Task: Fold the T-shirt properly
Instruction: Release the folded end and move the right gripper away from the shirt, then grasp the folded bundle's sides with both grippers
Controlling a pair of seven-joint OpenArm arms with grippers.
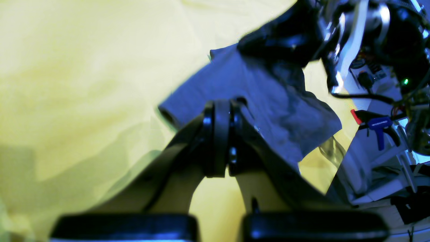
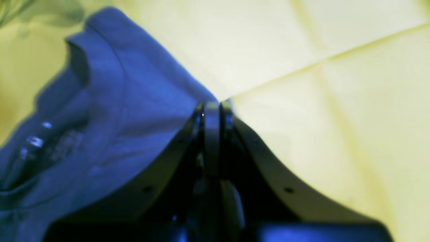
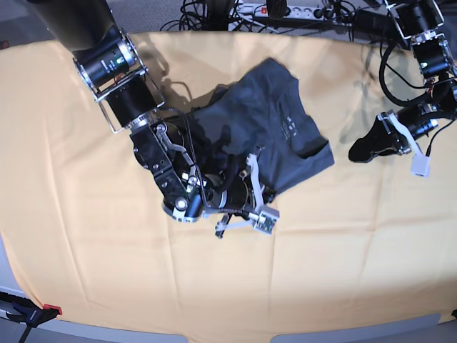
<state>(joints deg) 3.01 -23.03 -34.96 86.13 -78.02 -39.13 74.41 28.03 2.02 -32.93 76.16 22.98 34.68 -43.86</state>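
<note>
- Lying crumpled at the centre of the base view, the T-shirt (image 3: 275,121) is seen on the yellow-covered surface (image 3: 64,214), its collar opening towards three o'clock and its lower part bunched under the right arm.
- The garment is judged not yet folded or even flattened; it is heaped towards eleven o'clock and only partly spread.
- The right hand (image 2: 212,106) is set at the shirt's edge, at about six o'clock of the garment in the base view. Its fingers are drawn together, and cloth is seen against one side of them in the right wrist view, but whether fabric is actually pinched cannot be told.
- The left hand (image 1: 220,104) is held well apart from the shirt at three o'clock in the base view, above the surface; its fingers are together with nothing seen between them.
- A risk is judged: if only a single layer, or none, is caught, the cloth may slip free on lifting.
- The surface's yellow cover is unlikely to be pinched and dragged along, since it lies well below the fingertips.
</note>
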